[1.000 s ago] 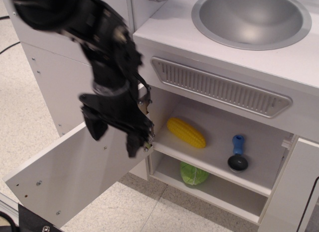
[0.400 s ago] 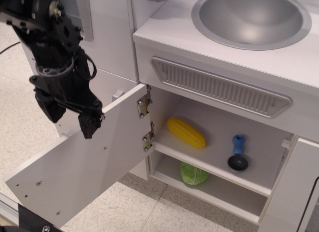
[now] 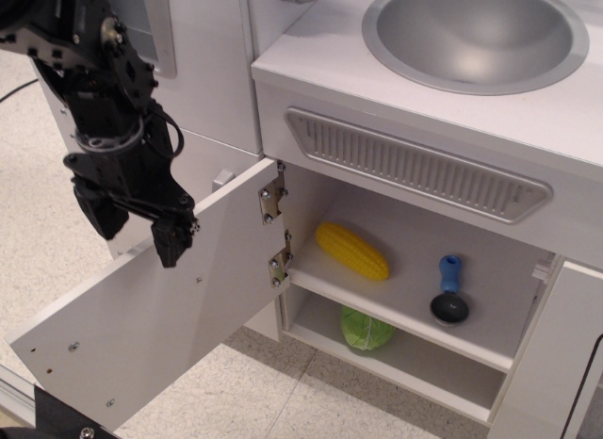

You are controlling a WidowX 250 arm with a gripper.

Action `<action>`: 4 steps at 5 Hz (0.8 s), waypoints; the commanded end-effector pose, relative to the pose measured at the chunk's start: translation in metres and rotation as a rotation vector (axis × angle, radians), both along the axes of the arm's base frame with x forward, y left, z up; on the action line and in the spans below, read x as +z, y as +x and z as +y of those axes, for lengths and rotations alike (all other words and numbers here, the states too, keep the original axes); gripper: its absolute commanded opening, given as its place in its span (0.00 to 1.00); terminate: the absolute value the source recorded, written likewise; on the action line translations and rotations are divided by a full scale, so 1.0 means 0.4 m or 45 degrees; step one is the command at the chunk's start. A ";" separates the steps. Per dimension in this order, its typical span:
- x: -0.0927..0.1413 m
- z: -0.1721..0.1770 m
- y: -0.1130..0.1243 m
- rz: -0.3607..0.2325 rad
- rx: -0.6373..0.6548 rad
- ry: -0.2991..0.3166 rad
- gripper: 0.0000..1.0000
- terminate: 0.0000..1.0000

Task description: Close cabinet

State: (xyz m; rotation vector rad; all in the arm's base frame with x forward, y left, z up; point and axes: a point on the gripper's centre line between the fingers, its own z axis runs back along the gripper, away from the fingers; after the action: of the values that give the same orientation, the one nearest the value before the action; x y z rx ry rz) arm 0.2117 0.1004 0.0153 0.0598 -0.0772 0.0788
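The white cabinet (image 3: 400, 318) stands open below the counter, with one inner shelf. Its wide flat white door (image 3: 170, 335) is swung far out to the left on two metal hinges (image 3: 273, 194). The bar handle is hidden on the door's far face. My black gripper (image 3: 135, 230) is open and empty. It hangs at the door's upper edge, well left of the hinges. One finger (image 3: 171, 243) lies over the door's inner face, the other (image 3: 99, 216) beyond the edge. I cannot tell whether it touches the door.
A yellow corn cob (image 3: 351, 251) and a blue-handled utensil (image 3: 449, 290) lie on the shelf, with a green vegetable (image 3: 366, 331) below. A grey sink (image 3: 476, 34) and a vent grille (image 3: 415, 166) are above. Another white door (image 3: 551, 364) is at the right, and a black base (image 3: 66, 422) sits below the door.
My arm has swung left, from in front of the hinges to the door's upper edge, then settled slightly lower. The door has not moved.
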 end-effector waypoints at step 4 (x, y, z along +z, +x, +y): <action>-0.020 -0.284 0.046 -0.082 -0.008 -0.068 1.00 0.00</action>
State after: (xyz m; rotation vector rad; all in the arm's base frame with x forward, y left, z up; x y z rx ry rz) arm 0.2217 -0.0152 -0.0026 0.0033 -0.0840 0.0886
